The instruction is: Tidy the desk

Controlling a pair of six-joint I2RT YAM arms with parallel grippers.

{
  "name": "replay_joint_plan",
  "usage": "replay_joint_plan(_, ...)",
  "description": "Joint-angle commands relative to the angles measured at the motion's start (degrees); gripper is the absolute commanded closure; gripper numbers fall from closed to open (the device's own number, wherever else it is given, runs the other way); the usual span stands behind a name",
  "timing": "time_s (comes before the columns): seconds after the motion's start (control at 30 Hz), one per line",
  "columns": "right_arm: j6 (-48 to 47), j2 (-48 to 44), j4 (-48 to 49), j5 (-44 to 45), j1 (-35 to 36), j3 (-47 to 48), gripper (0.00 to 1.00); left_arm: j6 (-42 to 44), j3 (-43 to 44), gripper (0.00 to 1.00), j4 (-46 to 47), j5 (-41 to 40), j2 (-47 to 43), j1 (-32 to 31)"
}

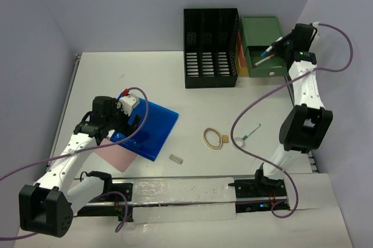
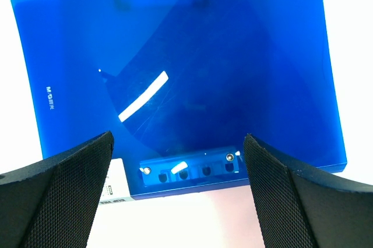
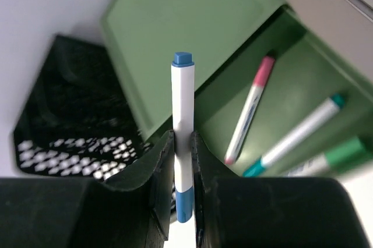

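Overhead: the white bench [image 1: 250, 105] lies under both arms, the left hand [image 1: 129, 121] above a blue folder [image 1: 154, 127] on its near left, the right hand [image 1: 271, 52] over the green drawer [image 1: 265, 68] at its far right. Left wrist: fingers spread wide. Right wrist: fingers clamp a blue-capped marker [image 3: 182, 96].

L grip [image 2: 178, 138] — jaws wide (arm bent) | R grip [image 3: 182, 137] — clamped, arm stretched far

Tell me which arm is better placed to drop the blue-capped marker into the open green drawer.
Right. The right gripper is shut on the marker right at the green drawer, where other markers lie. The left gripper hangs open over the blue folder, far from the drawer.
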Motion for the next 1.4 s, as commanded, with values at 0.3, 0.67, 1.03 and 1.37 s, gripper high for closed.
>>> replay_joint_plan(0.3,-8.71,-11.96,-8.47,8.4,3.64,-1.4,0.44,-1.09,0.8,0.01,2.3,0.27,0.68,-0.15)
replay_joint_plan(0.67,-7.39,-41.06,-11.68,14.55,15.34,-42.7,0.44,-1.21,0.93,0.01,2.22,0.64,-1.76,-0.15)
replay_joint_plan(1.03,-2.45,-33.17,-10.02,9.68,16.01,-55.4,0.45,-1.09,0.37,0.01,3.08,-0.28,-3.59,-0.15)
replay_joint_plan(1.37,1.34,-28.27,-6.87,14.63,15.96,-58.18,0.46,-1.01,0.41,0.01,2.95,-0.2,-3.44,-0.15)
